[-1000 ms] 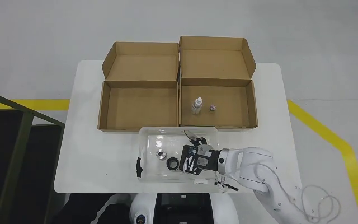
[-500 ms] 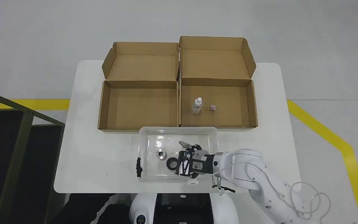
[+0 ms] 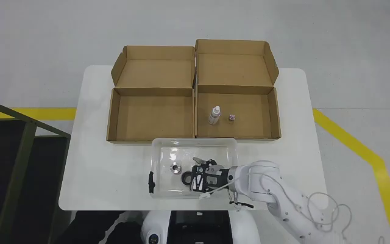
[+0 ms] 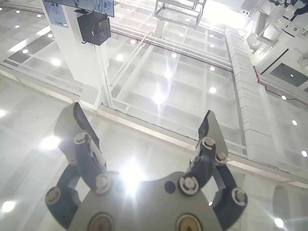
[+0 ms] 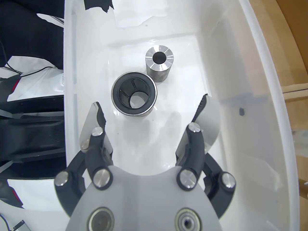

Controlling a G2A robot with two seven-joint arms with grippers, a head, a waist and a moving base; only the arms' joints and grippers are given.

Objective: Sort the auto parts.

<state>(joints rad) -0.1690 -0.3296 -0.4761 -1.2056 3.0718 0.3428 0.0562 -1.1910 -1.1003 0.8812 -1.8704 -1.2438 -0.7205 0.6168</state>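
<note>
Here, the right gripper [image 5: 151, 100] hangs inside the clear bin [image 3: 153, 160] at the table's near edge, its fingers spread wide and empty. A black ring [image 5: 125, 88] stands just left of its tips, with a steel cylinder [image 5: 159, 66] just beside the ring. The left gripper [image 4: 142, 108] points at the ceiling, also wide open and holding nothing.

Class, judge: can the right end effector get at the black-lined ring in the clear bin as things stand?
Probably yes: the right end effector is open over the bin, the ring just ahead of it, nothing between; the metal cylinder stands beyond.
</note>
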